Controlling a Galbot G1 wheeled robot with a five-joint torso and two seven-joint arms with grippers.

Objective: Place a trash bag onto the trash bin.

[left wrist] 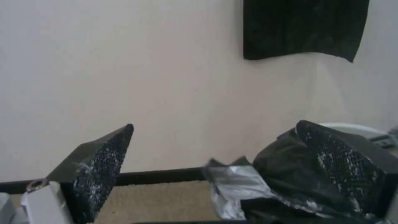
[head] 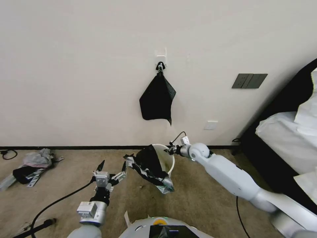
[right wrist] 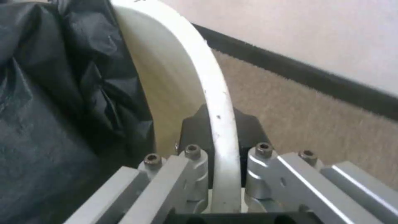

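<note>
The thin, glossy black plastic trash bag (head: pixel 150 167) is lying draped over the near-left part of the small round cream-white plastic trash bin (head: pixel 170 163), part of the film inside the mouth and the rest hanging out over the rim above the beige carpet (head: pixel 204 201). The far and right stretches of the rolled rim are showing bare, so the bag is sitting only partly on.

The right gripper (right wrist: pixel 219 130) is clamping the bin's rim, one finger inside the wall and one outside, steadying it. The left gripper (head: pixel 112 168) is hanging released just beside the bag's left edge, fingers spread wide, holding nothing.

Risks, as I judge them: the loose film could slide off the rim, since nothing is gripping it; the light bin could tip if the bag is tugged against the single pinch point; the left fingers could close on a crumpled fold instead of the open hem.

Count: one bag on the bin, one bin, two grippers, and one flat black bag bundle (head: pixel 157 99) hanging from a wall hook (head: pixel 160 61) above.
</note>
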